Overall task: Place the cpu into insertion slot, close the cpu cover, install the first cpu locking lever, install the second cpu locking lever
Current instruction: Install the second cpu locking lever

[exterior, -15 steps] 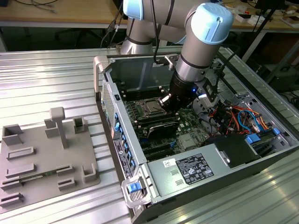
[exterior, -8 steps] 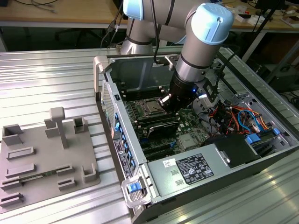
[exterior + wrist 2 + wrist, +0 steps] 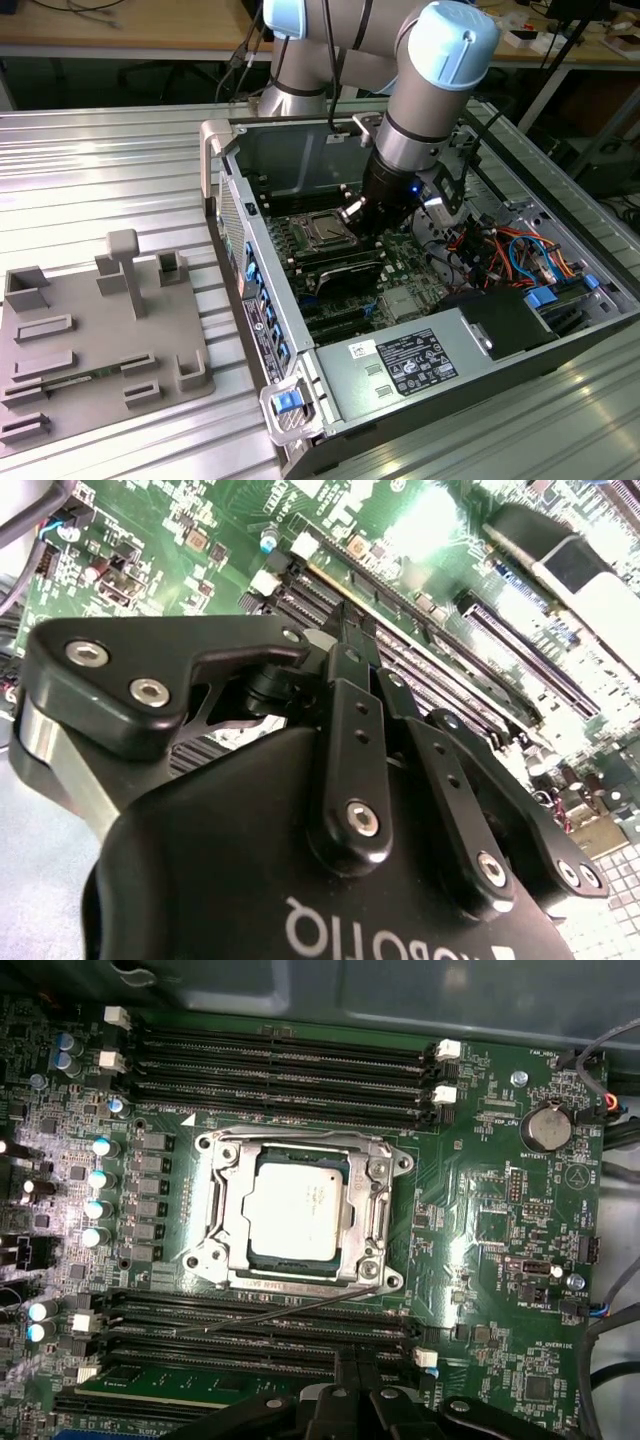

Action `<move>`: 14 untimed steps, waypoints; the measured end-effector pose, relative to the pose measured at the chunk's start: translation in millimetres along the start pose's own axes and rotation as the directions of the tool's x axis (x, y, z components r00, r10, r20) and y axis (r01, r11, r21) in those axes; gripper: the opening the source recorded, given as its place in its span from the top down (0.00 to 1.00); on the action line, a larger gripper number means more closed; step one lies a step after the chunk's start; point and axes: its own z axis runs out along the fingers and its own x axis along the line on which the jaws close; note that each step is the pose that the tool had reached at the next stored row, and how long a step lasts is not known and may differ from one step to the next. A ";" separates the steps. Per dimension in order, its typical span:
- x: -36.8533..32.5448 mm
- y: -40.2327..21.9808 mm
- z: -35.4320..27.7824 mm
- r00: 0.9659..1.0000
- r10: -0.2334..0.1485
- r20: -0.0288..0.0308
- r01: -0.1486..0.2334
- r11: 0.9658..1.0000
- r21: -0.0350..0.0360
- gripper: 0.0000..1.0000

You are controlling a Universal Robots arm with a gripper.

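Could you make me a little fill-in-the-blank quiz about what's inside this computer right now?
1. The cpu sits inside the ____ metal frame of the cpu cover.
2. The motherboard is coloured ____.
3. In the first wrist view, long black memory slots run on ____ sides of the socket.
4. In the exterior view, the arm's joint cap is light ____.

Missing words: silvery; green; two; blue

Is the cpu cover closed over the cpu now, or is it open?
Closed. In the first wrist view the cpu cover lies flat around the cpu, whose silver top shows through the cover's cut-out centre.
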 end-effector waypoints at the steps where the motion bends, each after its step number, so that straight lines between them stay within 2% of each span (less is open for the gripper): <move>1: -0.1 1.1 0.0 1.000 0.000 0.000 0.000 1.000 0.000 0.89; 4: -0.4 4.3 -0.3 1.000 0.000 0.000 0.000 1.000 0.000 0.89; 8: -0.9 8.2 -4.2 1.000 0.000 0.000 0.000 1.000 0.000 0.89; 11: -1.4 10.9 -9.9 1.000 0.000 0.000 0.000 1.000 0.000 0.89; 14: 0.7 11.9 -11.1 1.000 0.000 0.000 0.000 1.000 0.000 0.89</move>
